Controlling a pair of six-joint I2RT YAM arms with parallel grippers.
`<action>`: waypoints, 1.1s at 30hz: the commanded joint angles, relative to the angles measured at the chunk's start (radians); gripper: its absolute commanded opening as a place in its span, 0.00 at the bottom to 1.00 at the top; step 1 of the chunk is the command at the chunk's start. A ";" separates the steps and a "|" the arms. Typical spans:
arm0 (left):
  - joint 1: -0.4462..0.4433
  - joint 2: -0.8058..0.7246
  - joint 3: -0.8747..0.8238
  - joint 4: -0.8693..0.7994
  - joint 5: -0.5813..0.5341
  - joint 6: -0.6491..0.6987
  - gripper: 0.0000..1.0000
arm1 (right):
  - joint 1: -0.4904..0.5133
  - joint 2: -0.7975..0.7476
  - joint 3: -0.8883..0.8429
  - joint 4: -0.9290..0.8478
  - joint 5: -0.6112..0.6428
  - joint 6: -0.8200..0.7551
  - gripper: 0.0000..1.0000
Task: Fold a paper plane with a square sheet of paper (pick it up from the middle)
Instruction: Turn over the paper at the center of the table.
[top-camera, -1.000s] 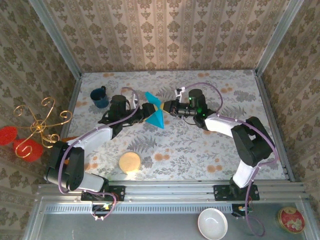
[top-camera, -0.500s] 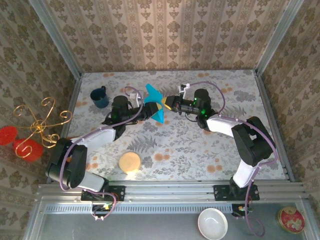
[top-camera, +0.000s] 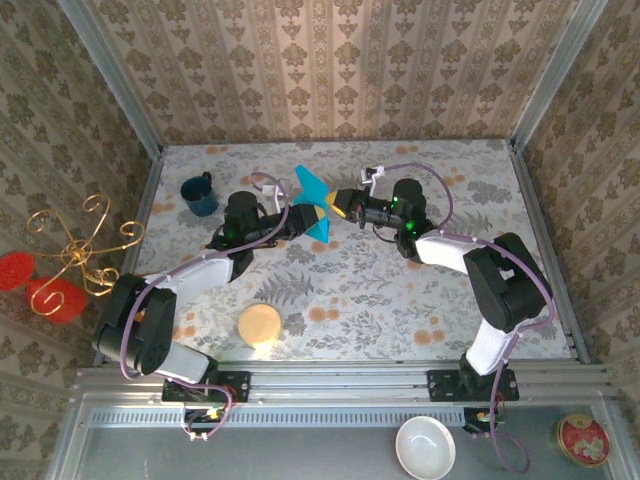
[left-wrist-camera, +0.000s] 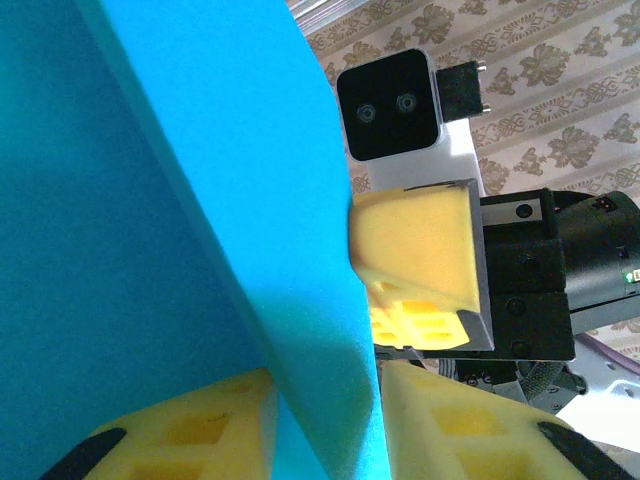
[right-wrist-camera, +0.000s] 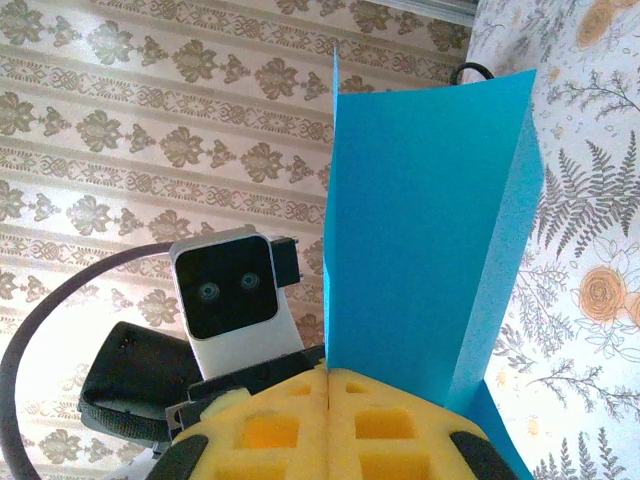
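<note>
Since earlier: square sheet of paper shifted farther; left gripper narrowed astride it, grip uncertain. Right gripper pinches it. Close squarely on crease.

Both arms reach inward, right claw pressed closed facing left claw.

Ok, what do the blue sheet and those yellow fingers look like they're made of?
The square sheet of paper: thin matte paper or light card, going by its flat colour, sharp edges and crisp straight crease. The fingers: likely moulded or printed plastic, possibly dense foam; matte yellow with a slightly grainy face and square recessed pockets.
</note>
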 joint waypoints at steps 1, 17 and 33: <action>0.005 -0.012 -0.008 0.032 0.006 -0.004 0.31 | -0.006 -0.017 -0.013 0.039 -0.026 0.013 0.05; 0.013 -0.007 0.033 -0.190 -0.026 0.123 0.15 | -0.093 -0.133 -0.091 -0.253 0.031 -0.184 0.48; -0.255 0.209 0.577 -1.331 -1.102 0.716 0.13 | -0.123 -0.449 -0.104 -0.843 0.421 -0.566 0.53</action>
